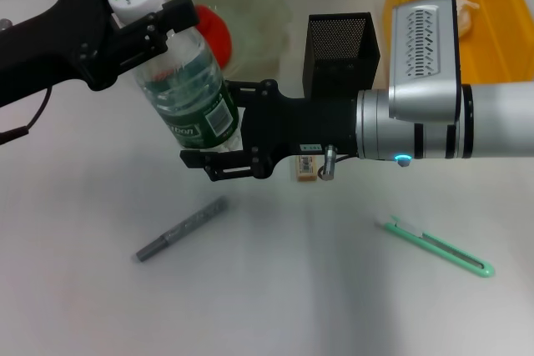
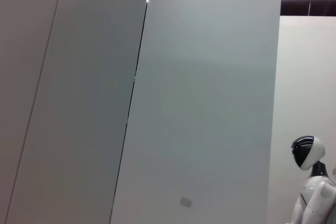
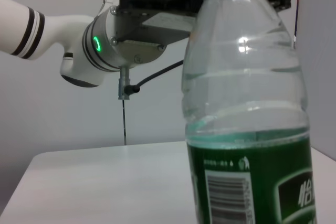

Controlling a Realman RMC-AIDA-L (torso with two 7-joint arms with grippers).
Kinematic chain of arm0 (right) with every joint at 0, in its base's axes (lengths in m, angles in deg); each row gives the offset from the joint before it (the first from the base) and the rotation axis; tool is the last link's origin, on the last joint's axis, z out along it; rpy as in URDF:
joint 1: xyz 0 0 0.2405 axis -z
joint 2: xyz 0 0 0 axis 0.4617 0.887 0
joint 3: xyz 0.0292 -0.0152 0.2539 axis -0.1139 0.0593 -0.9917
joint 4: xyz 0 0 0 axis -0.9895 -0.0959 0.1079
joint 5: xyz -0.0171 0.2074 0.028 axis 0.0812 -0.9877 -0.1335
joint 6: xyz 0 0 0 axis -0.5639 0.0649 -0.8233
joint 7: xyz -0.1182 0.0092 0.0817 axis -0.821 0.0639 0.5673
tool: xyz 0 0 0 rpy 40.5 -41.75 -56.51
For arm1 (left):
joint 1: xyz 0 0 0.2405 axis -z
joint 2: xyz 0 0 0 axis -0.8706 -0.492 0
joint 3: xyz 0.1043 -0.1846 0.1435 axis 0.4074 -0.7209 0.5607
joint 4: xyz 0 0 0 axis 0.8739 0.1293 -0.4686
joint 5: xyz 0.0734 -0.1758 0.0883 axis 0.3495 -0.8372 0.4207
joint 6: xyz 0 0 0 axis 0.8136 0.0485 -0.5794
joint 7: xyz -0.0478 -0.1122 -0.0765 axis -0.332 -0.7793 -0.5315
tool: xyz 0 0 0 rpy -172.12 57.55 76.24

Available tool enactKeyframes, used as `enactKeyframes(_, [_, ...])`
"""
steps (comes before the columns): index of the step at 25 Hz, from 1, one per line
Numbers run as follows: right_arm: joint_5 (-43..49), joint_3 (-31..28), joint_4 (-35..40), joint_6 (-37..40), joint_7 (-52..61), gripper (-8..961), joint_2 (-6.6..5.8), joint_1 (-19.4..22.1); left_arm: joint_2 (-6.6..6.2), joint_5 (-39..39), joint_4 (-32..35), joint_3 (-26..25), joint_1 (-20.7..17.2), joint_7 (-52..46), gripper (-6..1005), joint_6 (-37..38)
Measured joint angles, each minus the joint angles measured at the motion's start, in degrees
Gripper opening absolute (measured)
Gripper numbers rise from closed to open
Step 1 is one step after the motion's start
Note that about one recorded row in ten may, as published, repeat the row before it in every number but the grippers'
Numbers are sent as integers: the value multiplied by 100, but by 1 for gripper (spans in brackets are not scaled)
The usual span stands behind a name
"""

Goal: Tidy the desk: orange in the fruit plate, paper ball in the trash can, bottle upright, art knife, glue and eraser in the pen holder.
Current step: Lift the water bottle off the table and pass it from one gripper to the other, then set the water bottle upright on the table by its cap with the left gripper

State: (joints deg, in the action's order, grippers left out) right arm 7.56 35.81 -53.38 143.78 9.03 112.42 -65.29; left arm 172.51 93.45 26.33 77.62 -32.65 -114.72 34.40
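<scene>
At desk centre: left gripper (image 1: 138, 7) pinching bottle (image 1: 190, 97) cap; right gripper (image 1: 219, 129) spread around green barcoded label.

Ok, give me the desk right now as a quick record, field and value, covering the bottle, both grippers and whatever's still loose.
bottle: upright, held at the cap
left gripper: shut on bottle at the cap
right gripper: around bottle's base, grip cannot be told
orange: in fruit plate
glue: lying loose on table
art knife: lying loose on table
eraser: on table under the right arm
pen holder: upright, contents not visible
trash can: far right corner
</scene>
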Motion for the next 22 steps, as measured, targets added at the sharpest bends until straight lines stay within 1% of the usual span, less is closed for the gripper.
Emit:
enactKeyframes(4, [7, 1, -30, -38, 4, 751, 0, 1, 1, -11, 59, -32, 4, -58, 442, 16])
enactKeyframes(11, [13, 1, -91, -89, 6, 751, 0, 15, 25, -28, 355, -69, -9, -311, 440, 30])
enactKeyframes(17, [13, -5, -147, -82, 6, 672, 0, 39, 2, -71, 438, -111, 4, -437, 438, 29])
enactKeyframes(20, [13, -9, -160, -77, 6, 673, 0, 39, 1, -76, 468, -111, 4, -460, 442, 29])
enactKeyframes(22, [12, -19, -148, -44, 8, 673, 0, 57, 1, -87, 610, -117, -14, -549, 444, 24])
